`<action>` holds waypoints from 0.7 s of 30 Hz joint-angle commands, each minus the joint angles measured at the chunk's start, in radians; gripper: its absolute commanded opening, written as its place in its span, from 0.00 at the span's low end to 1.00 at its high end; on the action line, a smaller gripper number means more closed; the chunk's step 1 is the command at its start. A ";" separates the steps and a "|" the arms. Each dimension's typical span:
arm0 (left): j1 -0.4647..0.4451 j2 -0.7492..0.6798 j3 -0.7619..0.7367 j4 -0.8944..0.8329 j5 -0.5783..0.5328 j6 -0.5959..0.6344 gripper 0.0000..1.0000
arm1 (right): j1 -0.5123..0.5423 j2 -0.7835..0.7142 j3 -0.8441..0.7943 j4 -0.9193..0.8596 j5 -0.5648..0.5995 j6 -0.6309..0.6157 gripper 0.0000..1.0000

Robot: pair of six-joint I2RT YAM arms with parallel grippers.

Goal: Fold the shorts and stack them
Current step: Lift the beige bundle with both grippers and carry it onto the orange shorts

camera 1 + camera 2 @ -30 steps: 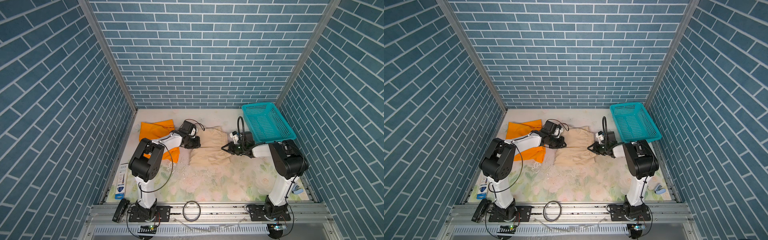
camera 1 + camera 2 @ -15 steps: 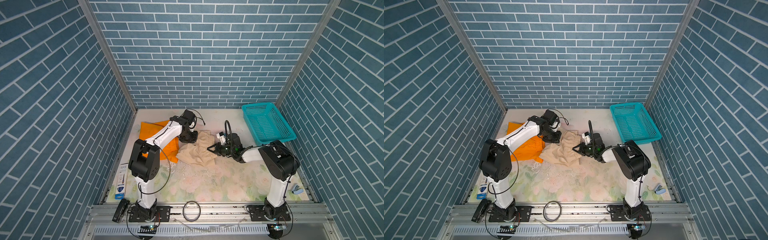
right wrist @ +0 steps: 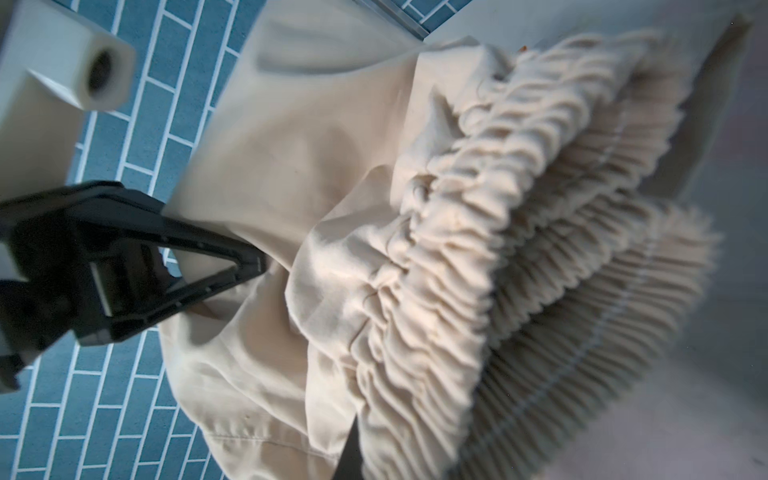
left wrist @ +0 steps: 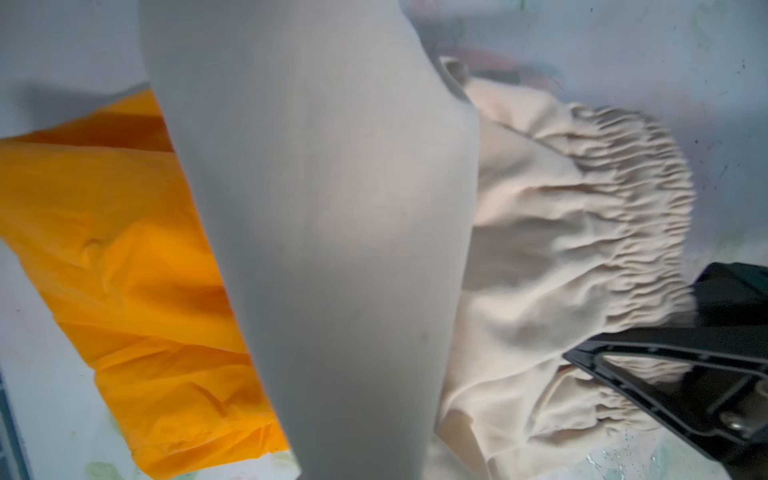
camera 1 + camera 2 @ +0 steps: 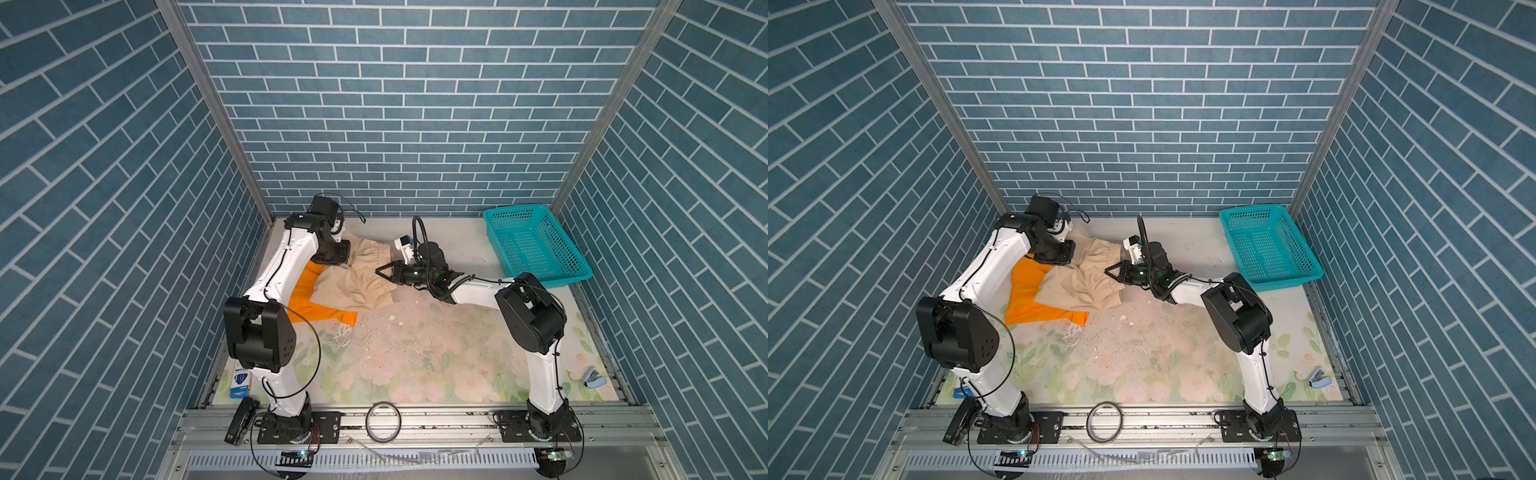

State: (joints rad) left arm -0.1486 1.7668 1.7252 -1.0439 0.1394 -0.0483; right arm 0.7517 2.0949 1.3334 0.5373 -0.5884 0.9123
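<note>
toward the left edge of the surface (image 5: 415, 353) the orange shorts (image 5: 307, 305) lie flat, their near hem pointing at the middle. the beige shorts (image 5: 357, 284) lie just beyond, their left part draped over the orange pair's far right part, with the gathered waistband on the right side. the right gripper (image 5: 381, 271) is clamped on the near part of that waistband. the left gripper (image 3: 254, 266) is closed, pinching beige cloth at the left end near the far left corner, so the pair hangs between the two. a small blue and white box (image 5: 241, 380) at the near left corner carries print too small to read, and a light blue stapler-like thing (image 5: 592, 378) lies by the near right corner. a black ring (image 5: 382, 424) rests on the front rail. the near half of the surface is bare floral print with scattered specks. in the far right corner the teal basket (image 5: 544, 280) sits well apart from both pairs.
</note>
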 commanded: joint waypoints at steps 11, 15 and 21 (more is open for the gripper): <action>0.236 -0.020 -0.152 0.010 0.017 -0.010 0.00 | 0.105 0.197 0.260 -0.144 -0.019 -0.057 0.00; 0.274 0.009 -0.215 0.082 -0.037 -0.030 0.00 | 0.116 0.280 0.306 -0.159 -0.024 -0.069 0.00; 0.330 0.040 -0.251 0.191 -0.085 -0.010 0.00 | 0.132 0.341 0.337 -0.187 -0.026 -0.101 0.11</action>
State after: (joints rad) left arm 0.1562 1.7840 1.4803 -0.9382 0.1028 -0.0681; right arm 0.8719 2.4229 1.6547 0.3901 -0.6041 0.8577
